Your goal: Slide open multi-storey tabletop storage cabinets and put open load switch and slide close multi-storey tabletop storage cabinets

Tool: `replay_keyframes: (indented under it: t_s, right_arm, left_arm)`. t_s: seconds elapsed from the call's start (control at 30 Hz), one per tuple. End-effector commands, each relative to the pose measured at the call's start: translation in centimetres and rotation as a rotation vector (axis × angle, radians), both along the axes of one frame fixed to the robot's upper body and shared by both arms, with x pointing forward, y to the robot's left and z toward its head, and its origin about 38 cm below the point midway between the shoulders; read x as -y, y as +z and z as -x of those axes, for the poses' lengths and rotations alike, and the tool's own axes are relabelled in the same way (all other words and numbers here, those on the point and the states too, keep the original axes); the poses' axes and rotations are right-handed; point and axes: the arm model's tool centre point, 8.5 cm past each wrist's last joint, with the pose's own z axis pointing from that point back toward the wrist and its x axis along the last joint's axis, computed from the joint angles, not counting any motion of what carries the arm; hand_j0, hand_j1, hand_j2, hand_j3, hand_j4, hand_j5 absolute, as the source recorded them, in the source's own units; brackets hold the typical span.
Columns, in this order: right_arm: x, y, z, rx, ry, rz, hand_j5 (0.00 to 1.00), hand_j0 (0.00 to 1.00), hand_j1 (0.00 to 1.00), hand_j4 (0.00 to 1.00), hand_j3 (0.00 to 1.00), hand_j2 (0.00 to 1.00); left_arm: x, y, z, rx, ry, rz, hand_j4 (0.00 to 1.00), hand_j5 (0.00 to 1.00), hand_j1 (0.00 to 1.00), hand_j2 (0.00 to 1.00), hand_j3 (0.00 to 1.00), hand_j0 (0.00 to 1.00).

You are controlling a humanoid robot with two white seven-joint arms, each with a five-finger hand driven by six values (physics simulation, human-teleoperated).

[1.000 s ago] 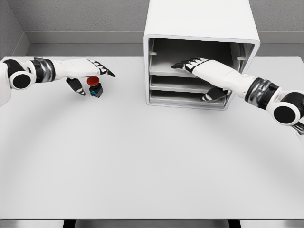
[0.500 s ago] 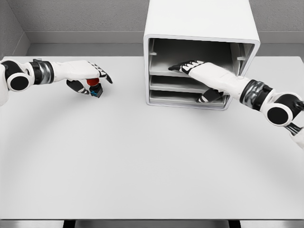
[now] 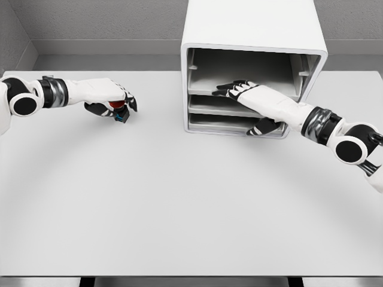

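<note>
Left hand (image 3: 114, 100) is closed around the load switch (image 3: 120, 110), a red-capped unit with a dark base, at the far left of the tabletop (image 3: 191, 203), well apart from the cabinet. Whether it is lifted cannot be determined. Storage cabinet (image 3: 254, 30) stands rear centre. Right hand (image 3: 239, 89) lies flat on the upper tray (image 3: 206, 88), fingers extended, gripping nothing. Step judged: tray opening. Next: draw the tray outward, then carry the switch across.
</note>
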Motion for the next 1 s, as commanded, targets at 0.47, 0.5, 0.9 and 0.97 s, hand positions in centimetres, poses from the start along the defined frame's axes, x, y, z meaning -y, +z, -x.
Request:
replay_keyframes:
  t_s: [0.47,0.5,0.9,0.97]
  right_arm:
    - [0.1,0.7,3.1,0.023,0.187,-0.006,1.00,1.00,1.00,1.00,1.00,1.00]
    - [0.2,0.5,3.4,0.018,0.199,-0.006,1.00,1.00,1.00,1.00,1.00,1.00]
    - [3.0,4.2,6.0,0.067,0.406,-0.140,1.00,1.00,1.00,1.00,1.00,1.00]
    - [2.7,4.2,6.0,0.057,0.410,-0.164,1.00,1.00,1.00,1.00,1.00,1.00]
  left_arm:
    - [0.2,0.2,-0.1,0.002,-0.001,0.007,0.42,0.42,0.42,0.42,0.42,0.42]
    - [0.3,0.2,0.0,0.003,-0.005,0.010,0.42,0.42,0.42,0.42,0.42,0.42]
    - [0.7,2.1,0.2,0.034,-0.036,0.028,0.42,0.42,0.42,0.42,0.42,0.42]
    - [0.6,2.4,0.6,0.038,-0.047,0.031,0.42,0.42,0.42,0.42,0.42,0.42]
